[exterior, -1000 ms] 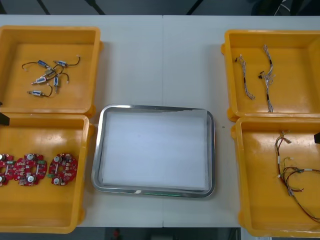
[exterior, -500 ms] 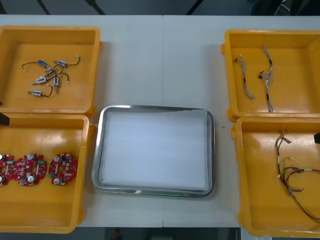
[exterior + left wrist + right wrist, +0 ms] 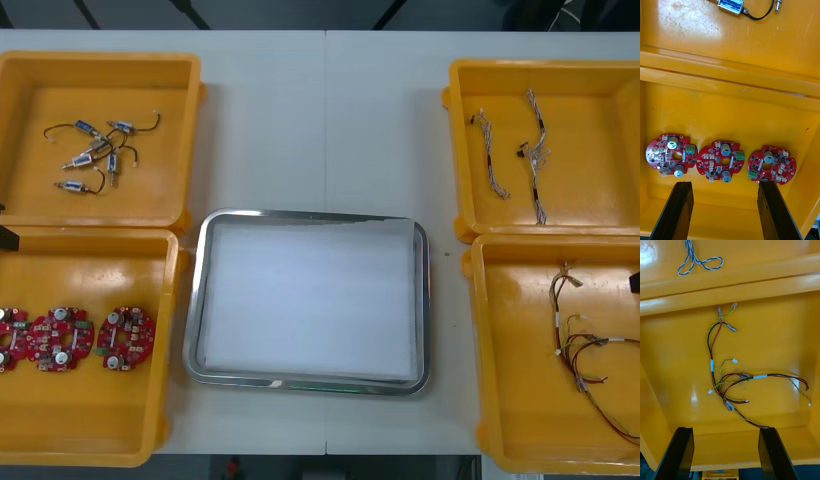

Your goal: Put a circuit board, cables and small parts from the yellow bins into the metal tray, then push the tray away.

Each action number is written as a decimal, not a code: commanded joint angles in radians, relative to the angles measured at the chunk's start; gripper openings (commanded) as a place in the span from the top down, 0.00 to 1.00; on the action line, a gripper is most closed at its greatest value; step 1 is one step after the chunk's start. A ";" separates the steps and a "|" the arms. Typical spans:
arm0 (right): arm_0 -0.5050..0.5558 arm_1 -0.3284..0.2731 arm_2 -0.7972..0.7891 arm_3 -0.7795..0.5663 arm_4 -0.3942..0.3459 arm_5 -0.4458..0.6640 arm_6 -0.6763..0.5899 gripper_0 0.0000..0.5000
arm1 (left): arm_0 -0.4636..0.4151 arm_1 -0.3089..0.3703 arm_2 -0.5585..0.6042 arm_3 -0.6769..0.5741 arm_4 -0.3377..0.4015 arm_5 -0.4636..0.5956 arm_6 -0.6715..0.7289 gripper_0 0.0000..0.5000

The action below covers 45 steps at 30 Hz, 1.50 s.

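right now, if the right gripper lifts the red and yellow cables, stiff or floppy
Probably flop: the red and yellow cables lie in loose loops in the yellow bin. Likely light, the strands being thin. Branches with small connectors splay out and may snag. The open right gripper hovers over them.

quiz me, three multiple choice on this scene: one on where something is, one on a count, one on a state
1. The red circuit boards lie at the robot's: A far left; B near left; C far right.
2. How many boards are there? A two; B four; C three.
3. The left gripper is: A open; B shut on a board; C shut on nothing.

Answers:
1 B, they lie in the near left yellow bin.
2 C, three lie in a row.
3 A, its fingers stand apart above the boards; the right gripper, also open, hangs above the red and yellow cables.
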 commanded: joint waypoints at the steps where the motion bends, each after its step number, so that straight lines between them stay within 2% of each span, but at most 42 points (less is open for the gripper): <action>1: 0.033 -0.099 0.029 -0.014 0.006 -0.031 0.133 0.00 | 0.044 0.043 -0.021 -0.011 -0.004 0.004 -0.189 0.00; 11: 0.082 -0.134 0.029 -0.010 -0.022 -0.104 0.446 0.00 | 0.053 0.058 -0.025 0.038 0.016 -0.031 -0.216 0.00; 20: 0.181 -0.146 0.027 -0.010 -0.033 -0.242 0.805 0.00 | 0.052 0.058 -0.025 0.111 0.010 -0.054 -0.225 0.00; 27: 0.254 -0.145 0.029 -0.010 -0.022 -0.327 1.075 0.00 | 0.052 0.058 -0.016 0.162 0.003 -0.054 -0.185 0.00; 32: 0.282 -0.145 0.029 -0.010 0.009 -0.351 1.276 0.00 | 0.050 0.058 -0.010 0.174 -0.022 -0.057 -0.084 0.00; 37: 0.311 -0.145 0.042 -0.010 0.055 -0.404 1.409 0.00 | 0.052 0.058 -0.012 0.176 -0.051 -0.062 -0.008 0.00; 40: 0.325 -0.145 0.076 -0.009 0.110 -0.462 1.477 0.00 | 0.052 0.058 -0.013 0.194 -0.056 -0.071 0.024 0.00; 45: 0.328 -0.145 0.125 0.049 0.124 -0.535 1.501 0.00 | 0.052 0.058 -0.022 0.243 -0.054 -0.095 0.025 0.00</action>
